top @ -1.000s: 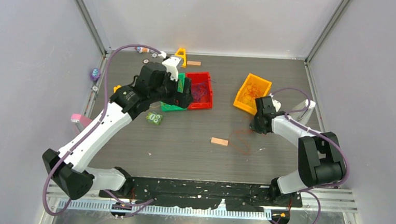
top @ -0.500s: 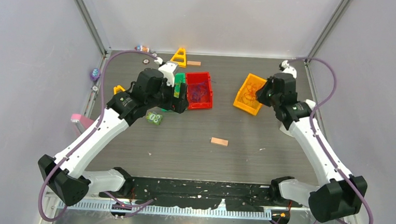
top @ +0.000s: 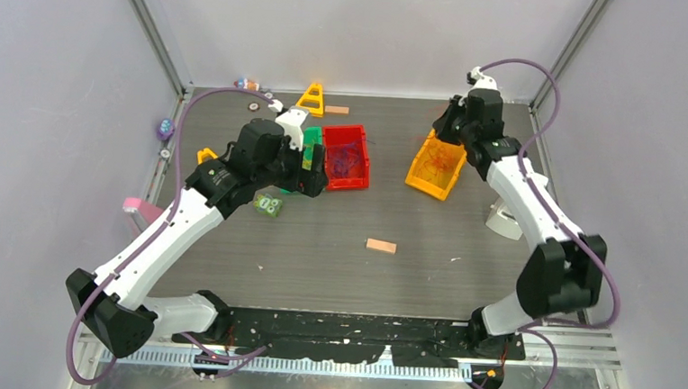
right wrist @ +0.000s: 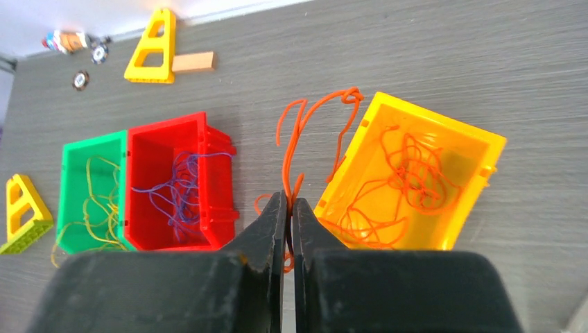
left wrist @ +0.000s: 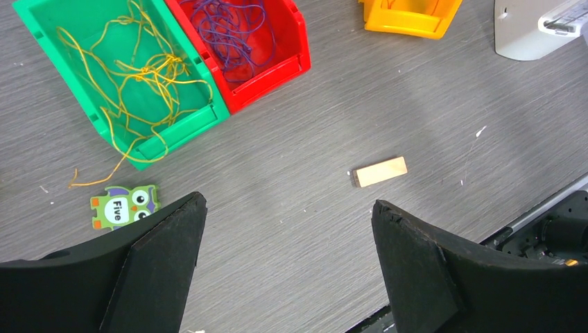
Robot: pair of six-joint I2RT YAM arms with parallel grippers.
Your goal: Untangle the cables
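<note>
**Right wrist: orange cable point(right wrist: 299, 128) pinched beside the yellow bin point(right wrist: 485, 149)**

Your right gripper point(right wrist: 288, 201) has its jaws closed to a sliver on that single thin cable. The cable rises from between the black fingertips and curls in loose loops just beside the bin's rim. You cannot tell whether it touches the plastic. A tangle of orange cables point(right wrist: 416, 173) lies inside the bin, which sits tilted toward the far right corner of the counter point(left wrist: 291, 139).

Your left gripper point(left wrist: 288, 205) is spread wide and holds nothing. It hangs over bare counter between the owl card point(left wrist: 123, 206) and the wooden block point(left wrist: 378, 171). The card is green, shaped like an owl, and reads "Five". The block is a small pale rectangle.

Near the far edge, left of the middle, the red bin point(left wrist: 277, 76) and the green bin point(left wrist: 180, 132) stand side by side, touching. Purple cables point(left wrist: 232, 31) lie heaped in the red one and yellow cables point(left wrist: 149, 73) in the green one. One yellow strand point(left wrist: 104, 175) trails over the green rim onto the counter just beside the card.

All three bins are glossy moulded plastic, and the counter is grey with a fine wood grain.
</note>
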